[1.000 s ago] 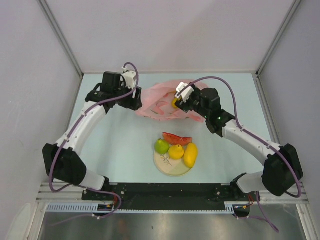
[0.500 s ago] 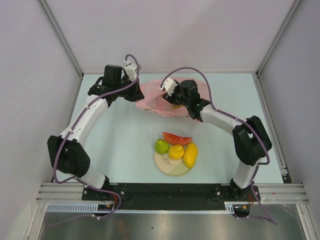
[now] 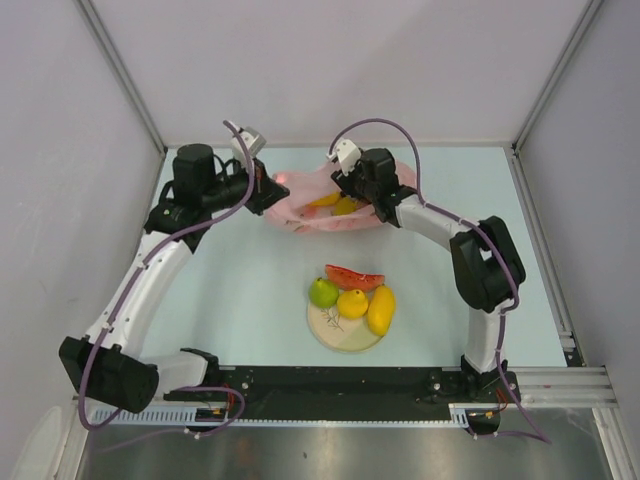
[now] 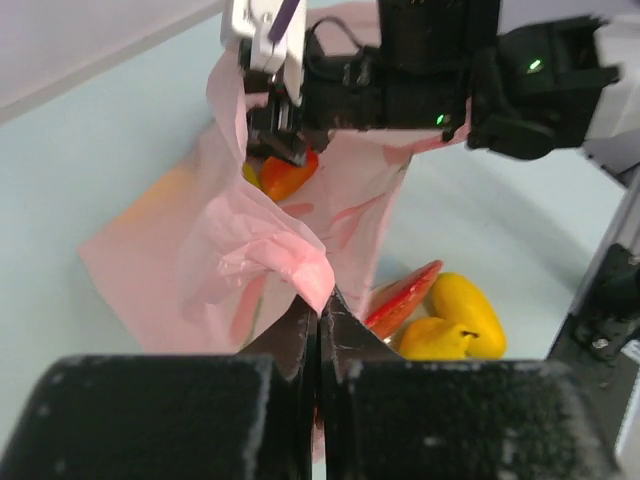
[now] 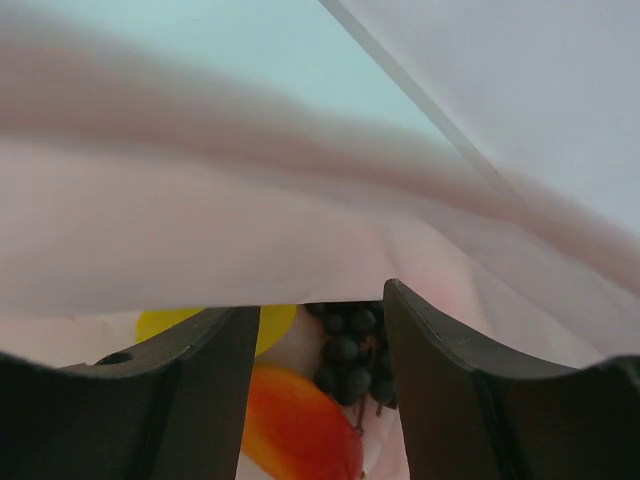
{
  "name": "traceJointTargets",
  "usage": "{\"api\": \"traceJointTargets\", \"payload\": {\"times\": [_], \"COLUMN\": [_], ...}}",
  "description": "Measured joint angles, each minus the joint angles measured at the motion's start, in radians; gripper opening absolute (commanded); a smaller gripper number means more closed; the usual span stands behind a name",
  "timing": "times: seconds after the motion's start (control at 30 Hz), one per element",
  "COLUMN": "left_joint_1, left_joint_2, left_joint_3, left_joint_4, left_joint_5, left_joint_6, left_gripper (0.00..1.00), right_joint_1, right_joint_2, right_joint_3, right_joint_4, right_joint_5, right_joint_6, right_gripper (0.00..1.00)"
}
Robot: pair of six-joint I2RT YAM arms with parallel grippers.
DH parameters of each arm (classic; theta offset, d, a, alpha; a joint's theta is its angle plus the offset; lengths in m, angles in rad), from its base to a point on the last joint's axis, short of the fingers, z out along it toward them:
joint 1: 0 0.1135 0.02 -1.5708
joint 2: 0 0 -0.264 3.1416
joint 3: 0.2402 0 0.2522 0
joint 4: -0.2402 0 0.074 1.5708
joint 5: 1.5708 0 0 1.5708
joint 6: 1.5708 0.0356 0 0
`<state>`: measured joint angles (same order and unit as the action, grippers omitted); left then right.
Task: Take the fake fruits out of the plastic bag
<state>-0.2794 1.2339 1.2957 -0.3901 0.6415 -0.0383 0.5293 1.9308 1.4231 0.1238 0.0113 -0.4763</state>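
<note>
The pink plastic bag [image 3: 300, 215] lies at the back of the table with its mouth held up. My left gripper [image 3: 262, 187] is shut on the bag's left edge [image 4: 300, 262], pinching a fold of film. My right gripper [image 3: 347, 197] reaches into the mouth with its jaws open. Between and beyond its fingers lie a dark grape bunch [image 5: 350, 350], an orange-red piece [image 5: 300, 425] and a yellow fruit [image 5: 275, 322]. Bag film [image 5: 250, 240] hangs in front of the right gripper [image 5: 322, 300]. Yellow fruits [image 3: 345, 206] show through the bag from above.
A cream plate [image 3: 340, 335] near the front carries a green pear [image 3: 322, 292], a lemon [image 3: 352, 303] and a mango [image 3: 382, 309]. A watermelon slice [image 3: 353, 276] lies just behind them. White walls enclose the table on three sides.
My left gripper closed on the bag's edge and drew it up and to the left. My right gripper pushed further back into the bag's mouth.
</note>
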Motion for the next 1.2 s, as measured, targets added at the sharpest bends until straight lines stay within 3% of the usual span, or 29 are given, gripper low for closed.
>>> {"api": "traceJointTargets", "payload": {"times": [0.3, 0.5, 0.63, 0.93, 1.2], "left_joint_1": [0.0, -0.001, -0.004, -0.005, -0.006], "left_joint_2": [-0.001, -0.224, -0.306, -0.227, -0.221], "left_joint_3": [-0.222, -0.339, -0.34, -0.327, -0.325], "left_joint_4": [-0.068, -0.037, 0.021, 0.082, 0.103], "left_joint_5": [-0.207, -0.368, -0.427, -0.429, -0.483], "left_joint_6": [0.084, 0.093, 0.092, 0.119, 0.171], "left_gripper": [0.0, 0.0, 0.0, 0.0, 0.0], "right_joint_1": [0.075, 0.135, 0.132, 0.126, 0.108], "right_joint_2": [0.085, 0.089, 0.089, 0.173, 0.257], "right_joint_3": [0.079, 0.089, 0.09, 0.198, 0.328], "right_joint_4": [-0.002, -0.01, -0.032, -0.14, -0.345], "right_joint_5": [0.002, 0.074, 0.07, -0.058, -0.264], "right_joint_6": [0.013, 0.042, 0.05, -0.034, -0.286], "right_gripper": [0.57, 0.46, 0.44, 0.27, 0.17]}}
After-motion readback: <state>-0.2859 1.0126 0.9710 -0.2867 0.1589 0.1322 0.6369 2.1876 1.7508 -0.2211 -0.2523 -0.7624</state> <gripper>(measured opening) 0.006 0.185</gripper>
